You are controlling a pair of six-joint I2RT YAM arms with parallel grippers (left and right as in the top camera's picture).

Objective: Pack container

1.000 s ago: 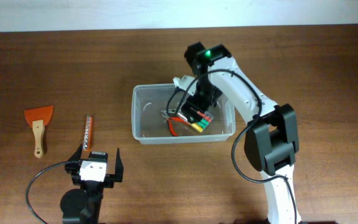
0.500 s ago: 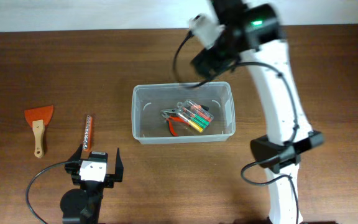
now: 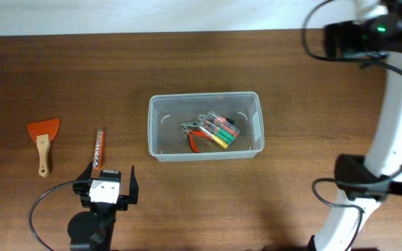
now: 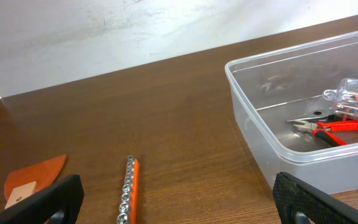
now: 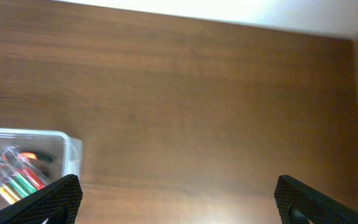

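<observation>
1. Far to the left of the container (image 3: 151,129), an orange scraper (image 3: 43,139) lies flat on the table (image 3: 292,202). We count it as not yet packed.
2. Between the scraper and the container, though nearer the scraper, an orange bit strip (image 3: 98,151) also lies on the wood. That makes a second item left to move, if all the loose tools are meant to go in.
3. To the container's front left, just beside the near end of the bit strip, is the left gripper (image 4: 178,202). Its jaws are spread wide and we see nothing between them.
4. The container itself stands upright and open-topped at mid-table, and neither arm touches it.
5. Inside the container, red-handled pliers (image 3: 196,141) lie on the floor towards its middle. A small clear case (image 3: 222,130) of coloured pieces lies just right of them, seemingly touching. We judge these two as done, so the packing looks to be about half finished.
6. Well off to the container's far right, the right gripper (image 5: 179,202) hangs above bare table. Its jaws are wide apart and hold nothing. Only the container's right-hand corner shows at the edge of its wrist view.
</observation>
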